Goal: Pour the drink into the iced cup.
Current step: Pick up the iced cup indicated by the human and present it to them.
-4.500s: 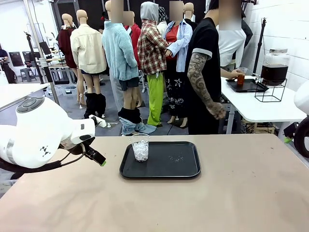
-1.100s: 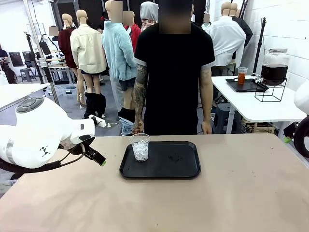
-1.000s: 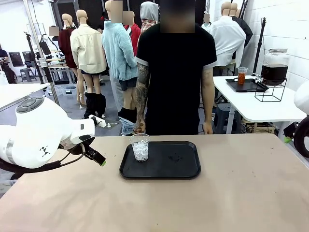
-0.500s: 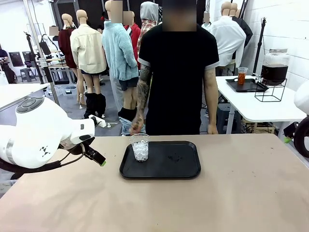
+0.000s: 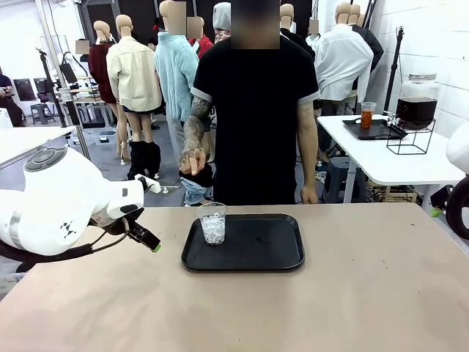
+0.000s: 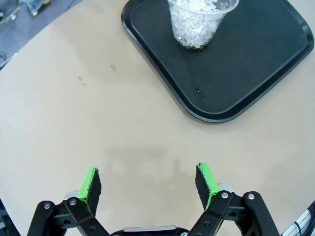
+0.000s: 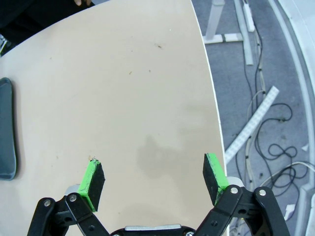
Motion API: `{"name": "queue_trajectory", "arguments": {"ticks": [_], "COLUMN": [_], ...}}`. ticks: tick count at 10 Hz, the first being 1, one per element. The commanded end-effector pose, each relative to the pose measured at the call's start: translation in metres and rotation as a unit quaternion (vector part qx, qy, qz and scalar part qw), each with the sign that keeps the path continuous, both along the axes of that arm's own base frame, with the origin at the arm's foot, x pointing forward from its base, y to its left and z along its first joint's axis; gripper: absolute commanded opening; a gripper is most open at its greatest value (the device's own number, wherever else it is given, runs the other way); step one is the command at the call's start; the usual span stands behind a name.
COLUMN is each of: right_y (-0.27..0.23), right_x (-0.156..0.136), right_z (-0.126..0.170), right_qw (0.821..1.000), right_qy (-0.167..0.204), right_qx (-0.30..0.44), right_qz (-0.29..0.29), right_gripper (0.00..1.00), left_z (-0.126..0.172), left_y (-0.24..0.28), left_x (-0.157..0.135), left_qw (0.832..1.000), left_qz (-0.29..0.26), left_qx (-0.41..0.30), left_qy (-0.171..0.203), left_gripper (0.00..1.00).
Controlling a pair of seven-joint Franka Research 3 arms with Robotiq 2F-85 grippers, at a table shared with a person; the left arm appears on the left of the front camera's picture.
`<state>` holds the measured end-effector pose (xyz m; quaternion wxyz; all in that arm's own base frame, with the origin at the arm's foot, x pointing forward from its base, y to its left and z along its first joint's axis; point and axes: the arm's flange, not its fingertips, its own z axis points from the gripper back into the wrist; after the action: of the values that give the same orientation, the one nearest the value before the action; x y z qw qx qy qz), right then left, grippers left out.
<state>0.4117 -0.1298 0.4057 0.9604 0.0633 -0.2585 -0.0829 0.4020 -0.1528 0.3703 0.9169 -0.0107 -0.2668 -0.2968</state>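
Note:
The iced cup (image 5: 212, 223), clear plastic full of white ice, stands at the left end of a black tray (image 5: 256, 253) in the middle of the table. In the left wrist view the iced cup (image 6: 202, 22) is ahead of my left gripper (image 6: 147, 182), which hangs open and empty over bare tabletop short of the tray (image 6: 256, 73). My left gripper (image 5: 146, 238) sits left of the tray. Over the table's right side, my right gripper (image 7: 153, 182) is open and empty. A cup of orange-red drink (image 5: 366, 116) stands on a white side table at the back right.
A person in a black shirt stands at the far edge, one hand (image 5: 190, 160) held out at waist height, the other (image 5: 309, 195) by the table edge. A glass dispenser (image 5: 417, 103) of dark liquid stands beside the drink. The table's right edge (image 7: 211, 98) drops to a cabled floor.
The person's hand has risen a little from beside the iced cup to waist height, and the body has shifted slightly left. Neither arm has moved.

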Motion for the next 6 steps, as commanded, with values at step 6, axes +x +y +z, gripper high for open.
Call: {"name": "queue_trajectory", "arguments": {"ticks": [6], "right_y": [0.0047], "right_x": [-0.0023], "right_z": [-0.0003], "right_qw": [1.0], "right_qy": [-0.003], "right_qx": [-0.003], "right_qz": [-0.011], "right_gripper": [1.0], "left_z": [0.0008], "left_y": [0.0019], "left_x": [0.0003], "left_qw": [1.0], "left_qz": [0.002], "left_qx": [-0.002], "left_qy": [0.0], "left_gripper": [1.0]}}
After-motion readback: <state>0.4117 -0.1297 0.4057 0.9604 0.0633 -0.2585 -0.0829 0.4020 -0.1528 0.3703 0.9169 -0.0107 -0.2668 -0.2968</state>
